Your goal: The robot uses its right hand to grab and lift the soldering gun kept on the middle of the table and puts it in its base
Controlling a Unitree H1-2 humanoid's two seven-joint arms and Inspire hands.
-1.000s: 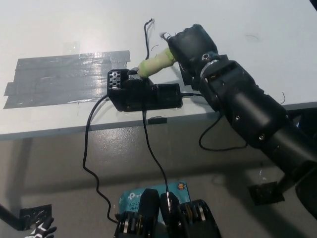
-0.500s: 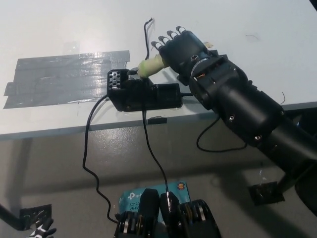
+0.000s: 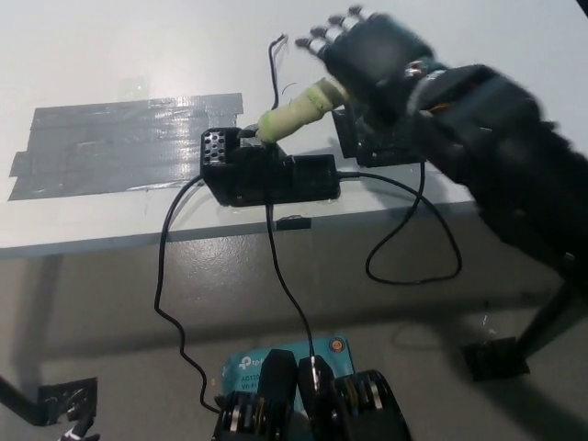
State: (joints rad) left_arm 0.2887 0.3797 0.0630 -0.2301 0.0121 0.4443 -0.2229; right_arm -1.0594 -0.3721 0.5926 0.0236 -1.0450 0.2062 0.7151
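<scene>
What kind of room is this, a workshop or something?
Probably an electronics workbench or lab: a soldering gun sits in its black base on a white table, cables trail down, and grey tape is stuck on top.

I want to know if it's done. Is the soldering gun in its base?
In. The soldering gun leans with its tip in the base; the right hand, open, is off it.

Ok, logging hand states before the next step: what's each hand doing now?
Right hand: open, holding nothing, raised above the soldering gun, which sits in its base.
Left hand: barely in view, at the bottom-left edge.
</scene>
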